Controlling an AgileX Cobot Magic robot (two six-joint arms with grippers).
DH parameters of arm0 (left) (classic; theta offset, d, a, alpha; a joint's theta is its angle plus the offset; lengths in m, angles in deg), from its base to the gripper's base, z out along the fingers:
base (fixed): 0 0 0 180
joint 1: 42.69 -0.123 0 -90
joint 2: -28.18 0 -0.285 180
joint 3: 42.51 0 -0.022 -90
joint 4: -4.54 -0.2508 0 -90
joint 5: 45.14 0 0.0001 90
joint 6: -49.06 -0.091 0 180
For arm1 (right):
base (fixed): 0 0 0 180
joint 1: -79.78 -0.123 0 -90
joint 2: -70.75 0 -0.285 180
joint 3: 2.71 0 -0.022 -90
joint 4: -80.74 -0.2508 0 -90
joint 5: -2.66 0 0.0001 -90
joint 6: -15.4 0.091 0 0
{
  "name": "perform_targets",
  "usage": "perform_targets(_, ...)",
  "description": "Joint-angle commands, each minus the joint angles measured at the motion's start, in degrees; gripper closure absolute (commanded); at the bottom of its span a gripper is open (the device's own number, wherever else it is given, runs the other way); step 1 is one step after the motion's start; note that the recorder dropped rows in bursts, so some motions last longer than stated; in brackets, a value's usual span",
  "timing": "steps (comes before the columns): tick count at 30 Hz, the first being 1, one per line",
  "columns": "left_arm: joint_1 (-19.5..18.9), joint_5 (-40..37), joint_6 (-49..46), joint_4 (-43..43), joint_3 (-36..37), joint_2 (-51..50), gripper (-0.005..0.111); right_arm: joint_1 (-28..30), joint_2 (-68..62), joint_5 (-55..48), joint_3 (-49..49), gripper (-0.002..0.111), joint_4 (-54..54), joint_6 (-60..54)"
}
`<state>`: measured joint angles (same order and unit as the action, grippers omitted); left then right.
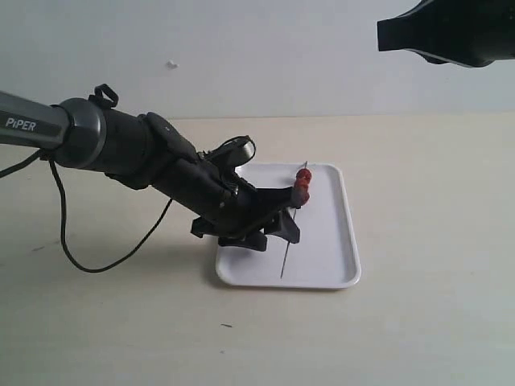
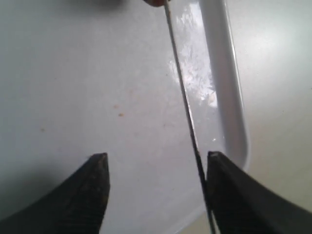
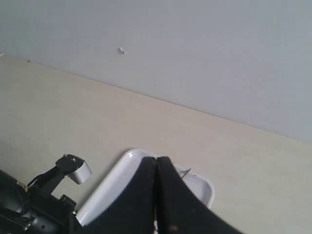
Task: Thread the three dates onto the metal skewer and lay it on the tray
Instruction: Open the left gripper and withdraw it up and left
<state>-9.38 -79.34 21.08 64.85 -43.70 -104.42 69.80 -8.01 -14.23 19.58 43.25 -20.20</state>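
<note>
**Loaded skewer lying in the tray**

The flat white rectangular tray is resting on the pale tabletop and holding the thin grey metal skewer, which is lying lengthwise in it. The three wrinkled dark red-brown dates are sitting threaded near its far end in the exterior view. The left gripper is hovering over the tray with jaws spread wide, gripping nothing, the skewer running just beside one finger. The right gripper is hanging raised, jaws pressed together, empty.

Robot test bench, lab-like: bare beige tabletop, blank pale wall, PiPER-marked arm, loose cable.
</note>
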Motion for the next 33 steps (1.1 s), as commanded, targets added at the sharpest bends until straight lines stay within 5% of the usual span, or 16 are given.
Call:
perform_targets(1,-0.04,-0.24,-0.28,-0.09,-0.27,0.21,0.065,-0.05,0.3,0.35,0.28,0.108,-0.16,-0.57)
perform_targets(4,-0.04,-0.24,-0.4,-0.09,-0.27,0.21,0.104,-0.05,0.3,0.35,0.28,0.108,-0.16,-0.57)
perform_targets(5,-0.04,-0.24,-0.69,-0.09,-0.27,0.21,0.105,-0.05,0.3,0.35,0.28,0.108,-0.16,-0.57)
perform_targets(9,-0.04,-0.24,-0.69,0.17,-0.27,0.21,0.093,-0.05,0.3,0.35,0.28,0.108,-0.16,-0.57)
perform_targets(17,-0.04,-0.35,-0.46,0.29,-0.27,0.21,0.043,-0.05,0.3,0.35,0.28,0.108,-0.16,-0.57)
perform_targets(21,-0.15,-0.35,-0.34,0.29,-0.27,0.31,0.04,-0.05,0.3,0.35,0.28,0.108,-0.28,-0.69)
perform_targets(23,-0.49,-0.09,-0.34,0.29,-0.27,0.68,0.045,-0.05,0.3,0.5,0.28,0.108,-0.26,-0.72)
perform_targets(30,-2.42,-1.0,-7.24,-3.99,-0.27,7.61,0.107,-0.05,0.3,0.67,0.28,0.108,-0.12,-3.87)
perform_targets(33,-2.08,5.48,-11.77,-5.23,4.05,15.61,0.107,-0.05,0.43,3.01,1.56,0.108,-0.03,-5.22)
